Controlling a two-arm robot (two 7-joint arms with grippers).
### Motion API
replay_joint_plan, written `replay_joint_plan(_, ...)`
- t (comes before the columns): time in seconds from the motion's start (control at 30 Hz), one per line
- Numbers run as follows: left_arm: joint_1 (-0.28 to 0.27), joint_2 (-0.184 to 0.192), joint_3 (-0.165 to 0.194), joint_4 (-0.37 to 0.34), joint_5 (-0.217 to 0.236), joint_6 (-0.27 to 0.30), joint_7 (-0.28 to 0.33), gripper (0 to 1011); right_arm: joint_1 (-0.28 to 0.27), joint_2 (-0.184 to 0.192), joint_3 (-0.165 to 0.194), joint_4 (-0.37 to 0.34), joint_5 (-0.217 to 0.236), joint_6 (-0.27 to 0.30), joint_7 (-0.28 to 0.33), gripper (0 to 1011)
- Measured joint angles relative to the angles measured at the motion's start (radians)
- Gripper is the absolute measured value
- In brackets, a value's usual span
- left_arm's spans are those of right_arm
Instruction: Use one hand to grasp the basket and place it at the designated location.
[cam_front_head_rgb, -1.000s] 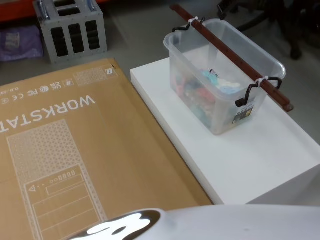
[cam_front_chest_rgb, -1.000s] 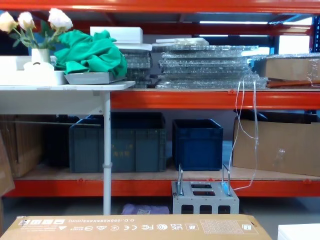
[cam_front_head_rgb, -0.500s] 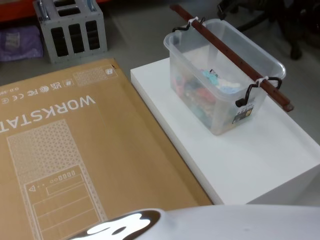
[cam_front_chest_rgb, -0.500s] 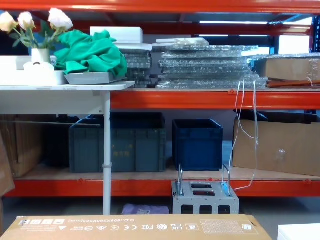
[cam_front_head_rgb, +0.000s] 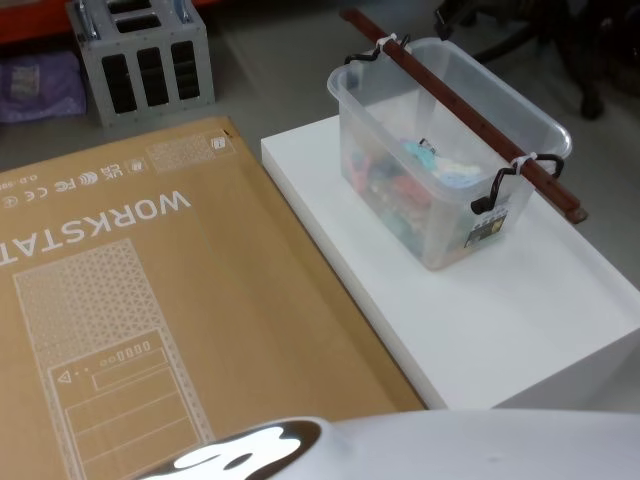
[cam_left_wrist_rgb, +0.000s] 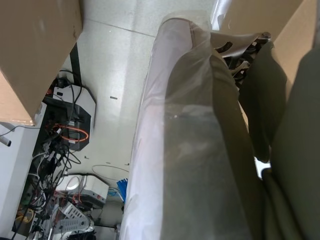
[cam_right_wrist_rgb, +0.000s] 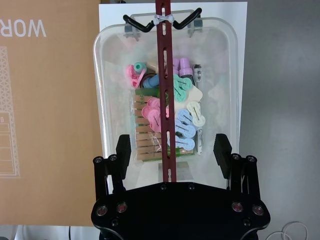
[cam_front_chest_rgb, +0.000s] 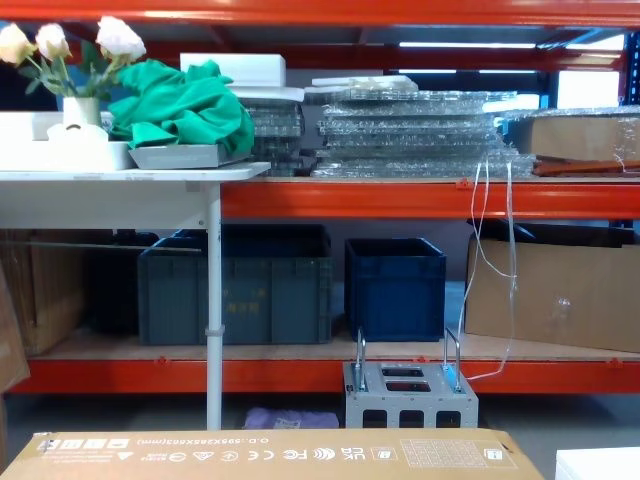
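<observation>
A: The basket (cam_front_head_rgb: 440, 160)?
B: Translucent whitish, with a maroon-brown handle (cam_front_head_rgb: 470, 110); pink, blue and mint clips (cam_right_wrist_rgb: 172, 117) inside.
A: And below it?
B: A white counter (cam_front_head_rgb: 500, 320), beside a tan box (cam_front_head_rgb: 150, 300) with white print.

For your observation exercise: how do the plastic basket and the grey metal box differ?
The basket is see-through and holds coloured pegs; the grey metal box is opaque with slotted sides. The basket sits on the white platform under one long bar handle; the box stands on the floor with two loop handles.
</observation>
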Motion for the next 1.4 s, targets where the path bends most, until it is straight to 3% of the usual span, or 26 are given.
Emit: replay_joint_plan(1.4, 0.000, 0.000, 0.000, 0.000, 0.000, 0.000, 0.000, 0, 0.000, 0.000, 0.000, 0.000, 0.000, 0.000, 0.000, 1000)
